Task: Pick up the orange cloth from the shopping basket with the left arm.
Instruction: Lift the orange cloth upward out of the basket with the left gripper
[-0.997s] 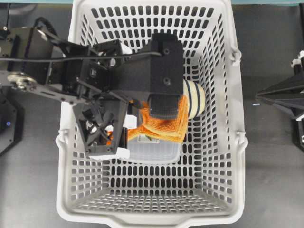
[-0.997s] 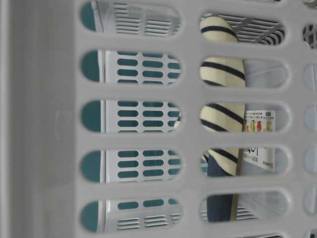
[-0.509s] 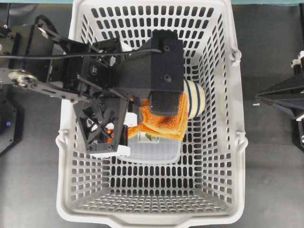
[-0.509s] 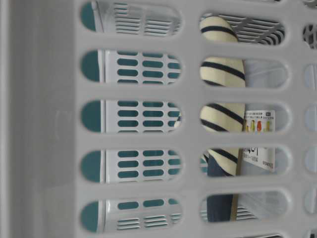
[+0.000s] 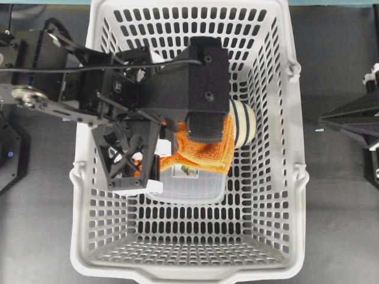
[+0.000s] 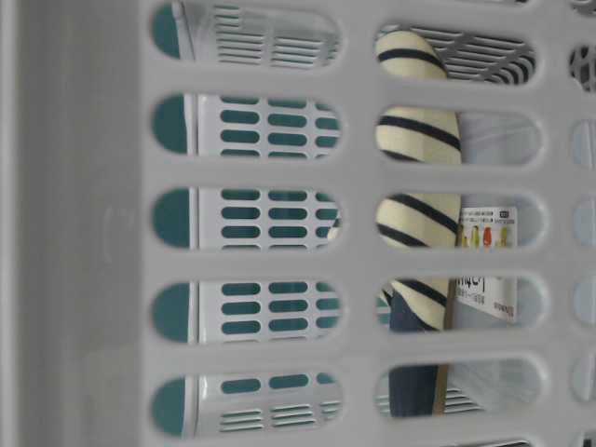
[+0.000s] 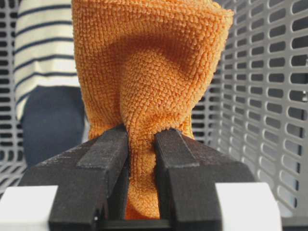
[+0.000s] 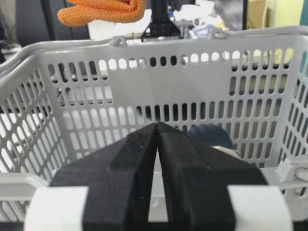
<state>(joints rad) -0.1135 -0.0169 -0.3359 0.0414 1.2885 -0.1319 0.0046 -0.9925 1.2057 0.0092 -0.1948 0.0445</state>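
Clamped between the black jaws of the left gripper (image 7: 141, 159) was a pinched fold of the orange cloth (image 7: 149, 72), the rest of it bunching out beyond the fingertips in the left wrist view. From the right wrist view the cloth (image 8: 102, 10) hung above the far rim of the shopping basket (image 8: 159, 67), so it looked clear of the basket floor and of the things inside. From overhead the cloth (image 5: 204, 155) sat over the middle of the basket (image 5: 278, 154), partly hidden under the boxy body of the left arm (image 5: 177, 89), with the striped slipper (image 5: 244, 123) just beside it and the clear plastic container (image 5: 192, 186) beneath. The right gripper (image 8: 158, 144) rested outside the basket with its jaws pressed together and nothing between them. By my reading the grasp and the lift were done, which was the heart of the task; what remained, if anything, was to carry the cloth fully away from the basket without the fold slipping, since only a narrow part of the fabric was caught between the jaws.
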